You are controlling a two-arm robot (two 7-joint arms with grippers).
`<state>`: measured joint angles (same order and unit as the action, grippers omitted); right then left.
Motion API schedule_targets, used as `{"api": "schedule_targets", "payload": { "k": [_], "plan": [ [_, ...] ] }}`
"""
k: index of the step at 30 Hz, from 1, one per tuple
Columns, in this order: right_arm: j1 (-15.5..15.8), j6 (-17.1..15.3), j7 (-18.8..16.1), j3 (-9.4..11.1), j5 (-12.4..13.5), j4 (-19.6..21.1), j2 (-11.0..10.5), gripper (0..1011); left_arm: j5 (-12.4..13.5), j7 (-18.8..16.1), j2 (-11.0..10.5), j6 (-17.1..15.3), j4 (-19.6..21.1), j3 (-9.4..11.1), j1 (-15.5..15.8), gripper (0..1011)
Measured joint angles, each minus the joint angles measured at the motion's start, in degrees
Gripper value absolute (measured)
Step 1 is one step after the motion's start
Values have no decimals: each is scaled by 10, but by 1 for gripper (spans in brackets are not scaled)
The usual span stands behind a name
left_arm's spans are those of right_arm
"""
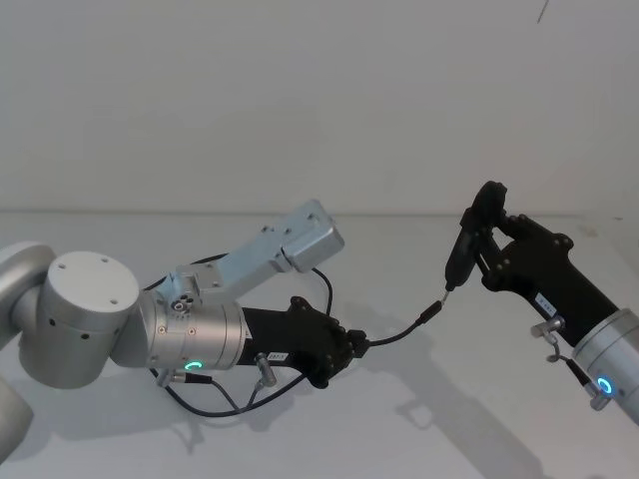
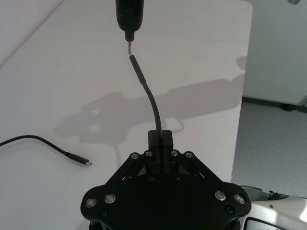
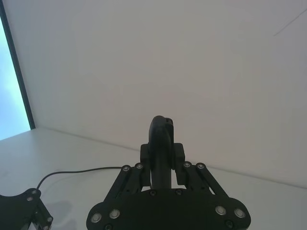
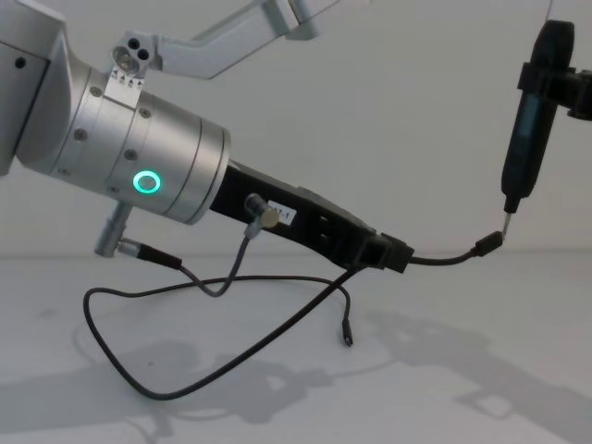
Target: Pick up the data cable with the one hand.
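While its slim black fingers (image 2: 165,143) clamp the thin, bendy data cable (image 4: 277,342), the left gripper (image 4: 384,252) hangs above the matte white table (image 4: 462,407).

A plain white wall (image 1: 250,90) rises behind a white tabletop (image 1: 419,419), which carries soft grey shadows. Past the tabletop's edge lies grey floor (image 2: 268,139). A bright window strip (image 3: 12,72) with a dark frame stands beside the wall.

no writing can be made out with certainty. the small white label (image 4: 282,217) on the long narrow black left gripper (image 4: 393,254), at 3 o'clock of its glowing green ring (image 4: 145,181), carries dark characters too small to read; likewise the white sticker (image 1: 546,302) on the black right gripper (image 1: 477,244).
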<state>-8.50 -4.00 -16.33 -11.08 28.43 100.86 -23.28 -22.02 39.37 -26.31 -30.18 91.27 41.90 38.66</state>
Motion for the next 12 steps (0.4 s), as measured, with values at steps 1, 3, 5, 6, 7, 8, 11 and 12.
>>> {"api": "schedule_targets", "payload": {
  "k": [1, 3, 5, 6, 7, 8, 11, 12],
  "plan": [
    [0, 0, 0, 0, 0, 0, 0, 279, 0, 0, 0, 0, 0, 0, 0, 34],
    [0, 0, 0, 0, 1, 0, 0, 279, 0, 0, 0, 0, 0, 0, 0, 34],
    [0, 0, 0, 0, 1, 0, -1, 279, 0, 0, 0, 0, 0, 0, 0, 34],
    [0, 0, 0, 0, 1, 0, -1, 279, 0, 0, 0, 0, 0, 0, 0, 34],
    [0, 0, 0, 0, 1, 1, -1, 279, 0, 0, 0, 0, 0, 0, 0, 34],
    [0, 0, 0, 0, 1, 1, -1, 279, 0, 0, 0, 0, 0, 0, 0, 34],
    [0, 0, 0, -1, 1, 1, -1, 279, 0, 0, 0, 0, 0, 0, 0, 34],
    [0, 0, 0, -1, 1, 1, -1, 279, 0, 0, 0, 0, 0, 0, 0, 34]
  ]
}}
